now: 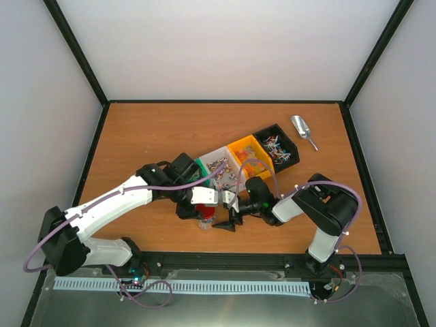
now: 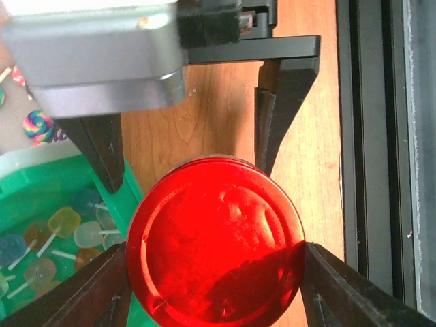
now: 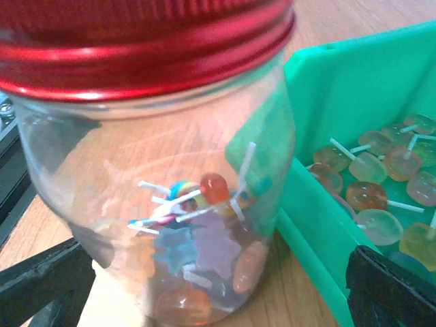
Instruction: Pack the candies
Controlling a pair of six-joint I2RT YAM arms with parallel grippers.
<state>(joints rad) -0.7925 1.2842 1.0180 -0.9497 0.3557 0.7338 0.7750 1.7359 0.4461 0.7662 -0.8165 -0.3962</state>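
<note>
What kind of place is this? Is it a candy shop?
Probably a robot lab booth, not a shop: plain white walls box in one brown wooden table, a left robot arm and a right robot arm stand at its near edge, and a green plastic bin holds lollipops.

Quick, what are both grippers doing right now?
Left gripper: closed on the jar.
Right gripper: open, around the jar.

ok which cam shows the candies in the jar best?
Right wrist: the candies show through the clear jar. Left wrist sees only its red lid from above; top external shows just a small red speck.
</note>
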